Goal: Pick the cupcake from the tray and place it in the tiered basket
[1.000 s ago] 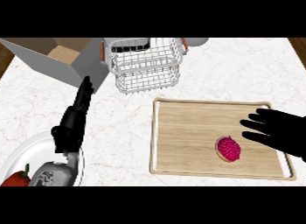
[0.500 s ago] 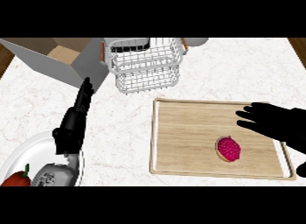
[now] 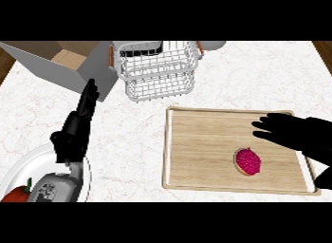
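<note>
A cupcake (image 3: 248, 161) with pink-red frosting lies on the wooden tray (image 3: 197, 142), toward its right half. My right hand (image 3: 302, 135) hovers over the tray's right side, just above and right of the cupcake, fingers straight and pointing left, holding nothing. The white wire tiered basket (image 3: 158, 71) stands at the back centre of the counter, beyond the tray. My left hand (image 3: 76, 128) stays open at the lower left, fingers pointing up, resting.
An open cardboard box (image 3: 60, 61) sits at the back left beside the basket. A white plate (image 3: 29, 166) with a red vegetable (image 3: 14, 194) shows at the lower left under my left forearm. Marble counter lies between my left hand and the tray.
My right hand has slid leftward and a little toward the back over the tray, its fingers still above and right of the cupcake. The cupcake has not moved; my left hand has shifted slightly left and toward the back.
</note>
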Tool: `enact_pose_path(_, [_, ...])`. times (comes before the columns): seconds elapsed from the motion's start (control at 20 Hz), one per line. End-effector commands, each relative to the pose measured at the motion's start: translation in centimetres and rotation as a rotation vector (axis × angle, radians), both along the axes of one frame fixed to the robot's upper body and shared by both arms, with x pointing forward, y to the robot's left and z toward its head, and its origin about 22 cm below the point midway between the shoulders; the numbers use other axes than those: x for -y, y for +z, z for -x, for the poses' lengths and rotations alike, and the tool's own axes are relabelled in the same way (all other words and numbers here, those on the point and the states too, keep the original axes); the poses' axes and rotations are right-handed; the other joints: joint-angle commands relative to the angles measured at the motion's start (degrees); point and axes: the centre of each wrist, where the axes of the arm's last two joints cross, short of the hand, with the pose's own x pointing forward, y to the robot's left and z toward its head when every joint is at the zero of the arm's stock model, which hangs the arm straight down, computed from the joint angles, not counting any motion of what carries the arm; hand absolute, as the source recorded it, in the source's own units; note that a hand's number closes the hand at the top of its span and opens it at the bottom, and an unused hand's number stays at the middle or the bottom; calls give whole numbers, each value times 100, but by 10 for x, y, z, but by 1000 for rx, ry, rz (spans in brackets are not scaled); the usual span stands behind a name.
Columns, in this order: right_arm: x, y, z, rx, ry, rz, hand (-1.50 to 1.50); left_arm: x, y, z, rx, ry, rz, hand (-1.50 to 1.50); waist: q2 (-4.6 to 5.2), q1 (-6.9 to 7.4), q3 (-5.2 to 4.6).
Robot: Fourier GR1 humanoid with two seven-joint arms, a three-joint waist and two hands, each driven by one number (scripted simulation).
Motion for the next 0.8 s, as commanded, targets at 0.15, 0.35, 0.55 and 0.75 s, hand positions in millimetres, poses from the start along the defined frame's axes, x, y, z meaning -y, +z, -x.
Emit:
enact_pose_path(0.15, [-8,-6,6,-66,69,-11,-150,-7,13,3,18,2,-2,0,-9,-10,-1])
enact_pose_path(0.35, [-2,-7,1,-88,64,1,-150,1,-4,15,-7,6,11,0,-6,-7,-2])
enact_pose_path(0.55, [-14,-20,1,-112,60,17,-150,-3,3,0,0,0,-15,0,-2,-14,-2])
enact_pose_path(0.75, [-32,-31,-3,-118,55,34,-150,-1,-7,-5,-3,1,-6,0,0,-14,-2])
